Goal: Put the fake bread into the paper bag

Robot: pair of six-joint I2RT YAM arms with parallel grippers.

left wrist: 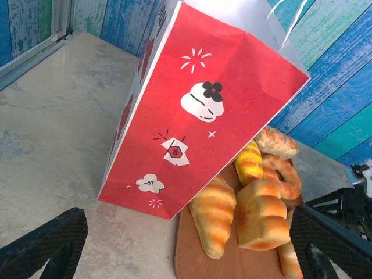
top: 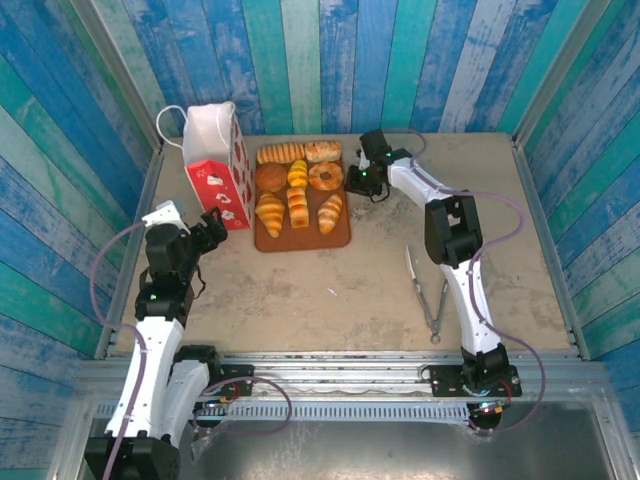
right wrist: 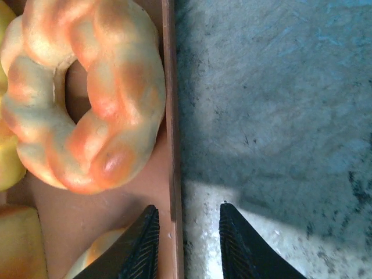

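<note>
Bread (top: 298, 190) lies on the tray (top: 340, 236), just right of the paper bag (top: 215, 165). Right gripper (right wrist: 189, 208) is nearer: ring doughnut (right wrist: 87, 93) just to its left, jaws narrowed astride the tray's right rim, gripping nothing. Left gripper (top: 210, 232) is wide open, empty, facing the bag. Tray's rim probably gets gripped next.

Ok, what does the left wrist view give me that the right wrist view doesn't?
Left wrist adds: the paper bag, red side with white motifs, a croissant and a block loaf next to it, and the left tool wide open.
Right wrist adds: how the right tool sits, with its fingers narrowly apart astride the right rim of the tray.
Shared: the ring doughnut, the tray and some bare table.
</note>
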